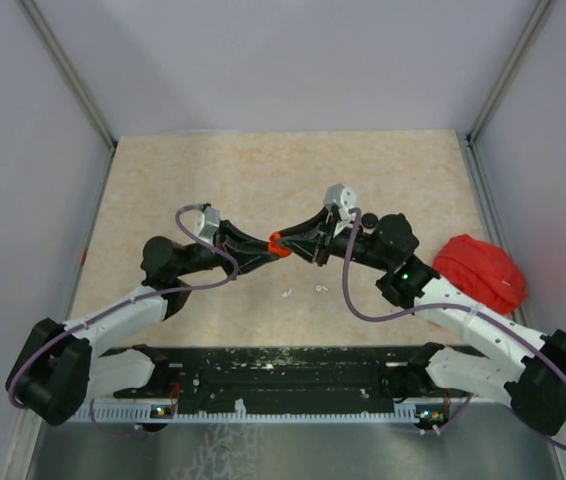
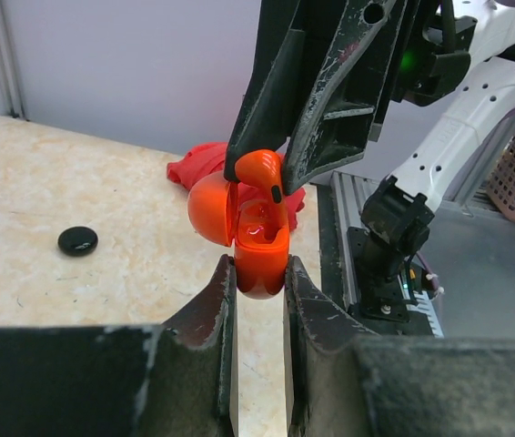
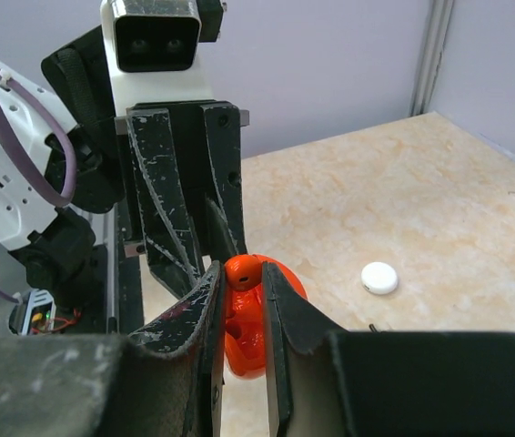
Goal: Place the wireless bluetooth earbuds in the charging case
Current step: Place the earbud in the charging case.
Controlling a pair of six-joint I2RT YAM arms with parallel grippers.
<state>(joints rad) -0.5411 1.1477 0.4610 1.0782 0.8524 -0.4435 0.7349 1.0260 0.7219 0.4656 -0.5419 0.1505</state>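
The left gripper (image 2: 259, 266) is pressed tight around the lower half of the orange charging case (image 2: 259, 259), holding it upright above the table (image 1: 213, 170) with its lid swung open. The right gripper (image 3: 239, 275) pinches the head of an orange earbud (image 2: 263, 175) directly over the case, with the stem pointing down and its tip at the rim of a well. The earbud looks only partly entered: it is not yet seated or released. Two tiny white bits (image 1: 287, 294) lie loose on the table just beneath the grippers.
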